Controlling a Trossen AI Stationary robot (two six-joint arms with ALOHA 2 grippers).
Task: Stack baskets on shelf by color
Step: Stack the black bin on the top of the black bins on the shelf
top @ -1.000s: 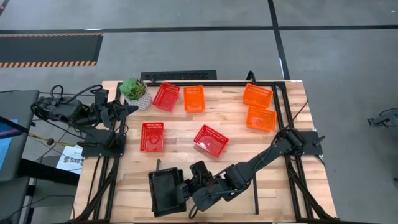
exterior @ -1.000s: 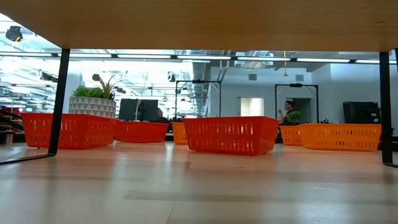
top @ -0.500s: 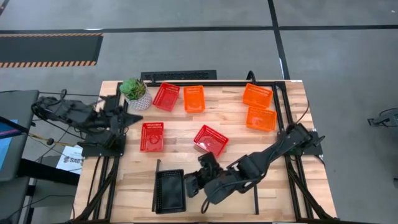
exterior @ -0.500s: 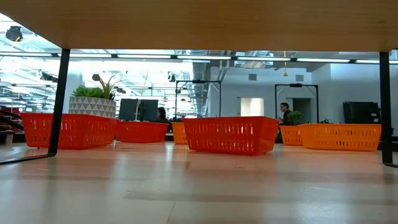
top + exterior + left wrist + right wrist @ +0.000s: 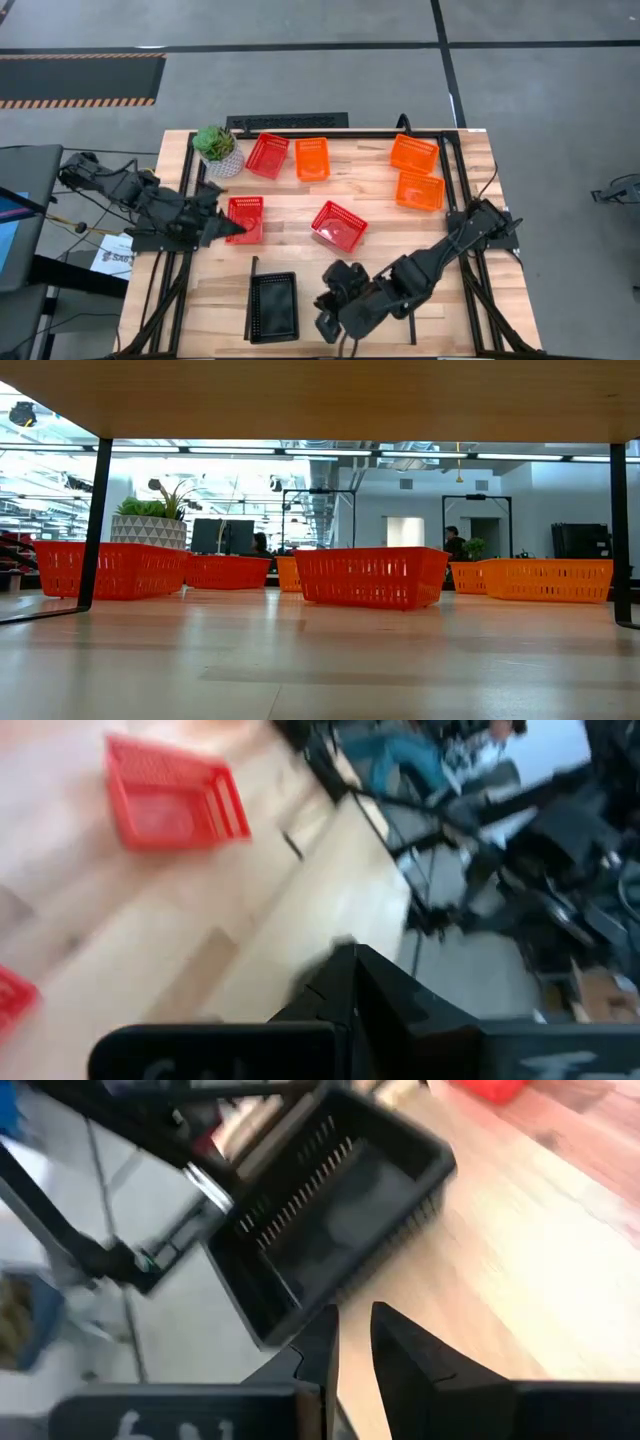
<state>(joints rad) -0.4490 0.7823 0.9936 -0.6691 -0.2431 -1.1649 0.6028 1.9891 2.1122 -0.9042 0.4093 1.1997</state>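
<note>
The black basket is now sitting by itself on the wooden shelf, at the near edge beside a thin black rail. A second ago the right gripper was right up against it. Now that gripper is pulling away, and it is hanging just beside the black basket with a little gap between them. In the right wrist view its two fingers are close together with only a thin slit between them, and they are holding nothing. So the black basket is set down and let go.

The left gripper is moving too. A second ago it was back near the potted plant. Now it is reaching out over the edge of the red basket that lies just past the black basket. Its fingers look pressed together in the left wrist view, with nothing between them.

Another red basket is lying tilted, up and to the right of the black basket. A third red basket and an orange basket are sitting far from the black basket, next to the plant. Two more orange baskets are far off by the other rail.

No baskets are stacked yet. I think a red basket is coming next.
</note>
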